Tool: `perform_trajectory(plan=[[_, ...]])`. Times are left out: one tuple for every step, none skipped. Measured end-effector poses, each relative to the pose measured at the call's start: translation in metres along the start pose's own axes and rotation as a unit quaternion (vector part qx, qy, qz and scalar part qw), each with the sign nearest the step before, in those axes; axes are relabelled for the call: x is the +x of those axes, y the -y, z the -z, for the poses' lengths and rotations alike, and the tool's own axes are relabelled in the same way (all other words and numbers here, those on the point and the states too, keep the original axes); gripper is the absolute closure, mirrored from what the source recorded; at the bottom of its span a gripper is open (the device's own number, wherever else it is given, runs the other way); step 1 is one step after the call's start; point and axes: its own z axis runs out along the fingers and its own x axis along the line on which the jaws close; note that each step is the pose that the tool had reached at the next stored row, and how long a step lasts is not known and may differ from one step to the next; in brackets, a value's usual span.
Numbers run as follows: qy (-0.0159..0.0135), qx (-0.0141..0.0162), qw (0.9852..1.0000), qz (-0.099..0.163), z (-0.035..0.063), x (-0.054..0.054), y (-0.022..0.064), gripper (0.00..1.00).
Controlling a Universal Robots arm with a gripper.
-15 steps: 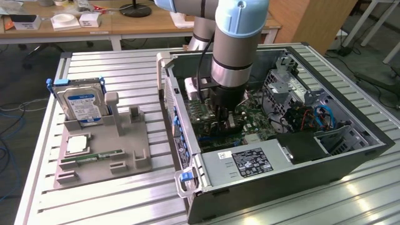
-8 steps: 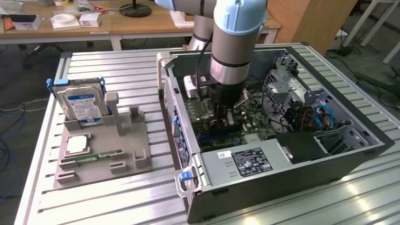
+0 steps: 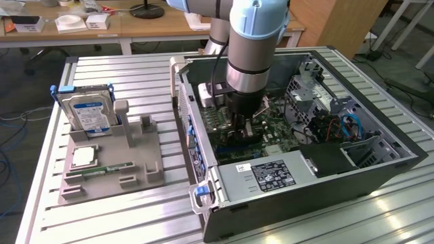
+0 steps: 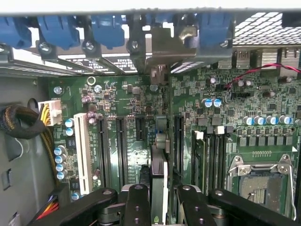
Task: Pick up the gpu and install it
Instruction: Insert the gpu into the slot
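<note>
The gpu (image 4: 159,167) appears edge-on as a thin dark card, with its silver bracket (image 4: 162,52) reaching the case's rear slot openings. My gripper (image 4: 162,193) is shut on it, one black finger (image 4: 137,202) on each side. The card stands upright over the green motherboard (image 4: 141,99), in line with the long black slots (image 4: 121,146); whether it sits in one I cannot tell. In the exterior view my gripper (image 3: 244,124) is lowered inside the open computer case (image 3: 379,173), holding the card (image 3: 249,131) just above the board.
A grey fixture (image 3: 135,178) to the exterior view's left of the case carries a hard drive with a blue label (image 3: 88,113), a CPU (image 3: 85,156) and a green RAM stick (image 3: 109,168). The power supply (image 3: 271,175) fills the case's near end. A cable bundle (image 4: 21,123) lies beside the board.
</note>
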Motion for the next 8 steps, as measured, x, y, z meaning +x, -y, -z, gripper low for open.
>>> perform_trajectory(plan=[[0.0001, 0.0, 1.0, 0.0, -0.001, 0.0001, -0.0003, 0.73], [0.0003, 0.0003, 1.0, 0.0, -0.0018, 0.0003, -0.0009, 0.73], [0.0005, 0.0005, 1.0, 0.0, -0.0021, 0.0003, -0.0013, 0.73], [0.0005, 0.0007, 1.0, 0.0, -0.0021, 0.0005, -0.0017, 0.73], [0.0004, 0.001, 1.0, 0.0, -0.0022, 0.0006, -0.0019, 0.73], [0.0003, 0.0011, 1.0, 0.0, -0.0022, 0.0006, -0.0019, 0.73], [0.0004, 0.0009, 1.0, 0.0, -0.0021, 0.0007, -0.002, 0.73], [0.0007, 0.0004, 1.0, 0.0, -0.0021, 0.0007, -0.0021, 0.73]])
